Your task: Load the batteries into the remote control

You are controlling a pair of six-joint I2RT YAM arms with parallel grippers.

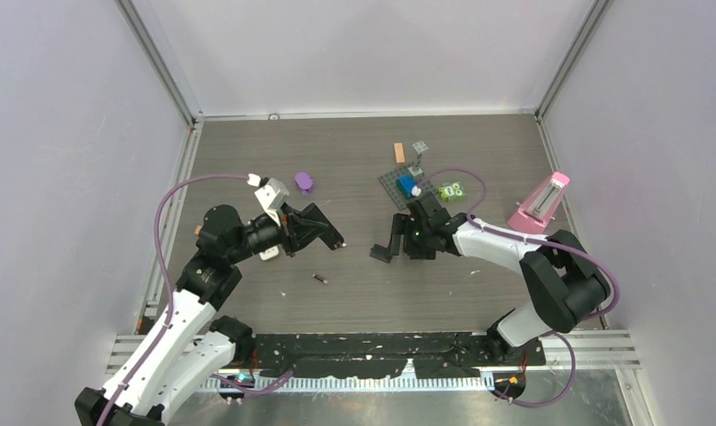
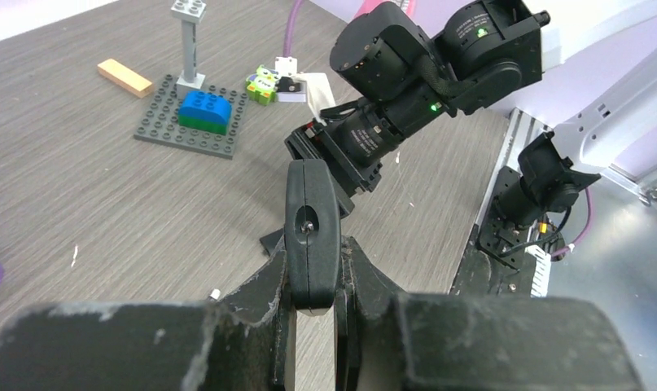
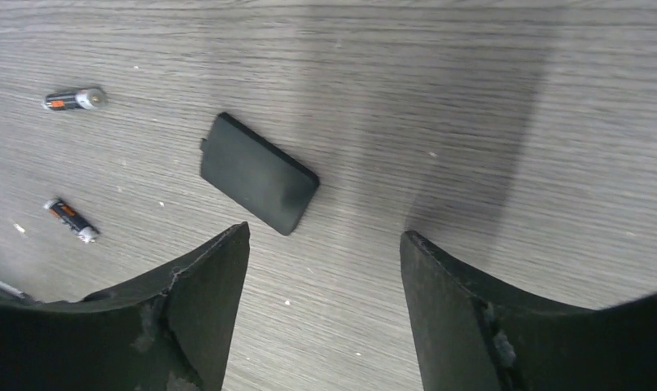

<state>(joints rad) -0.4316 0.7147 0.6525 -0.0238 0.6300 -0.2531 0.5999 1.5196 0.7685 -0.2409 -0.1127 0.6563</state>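
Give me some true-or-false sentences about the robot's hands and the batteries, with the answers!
1. The left hand is shut on the black remote. True.
2. The right hand holds a battery. False: it is open, with nothing between its fingers.
3. Two batteries lie on the table. True.
4. The flat black piece stands on its edge. False: it lies flat on the table.
5. The blue brick is built onto the grey plate. True.
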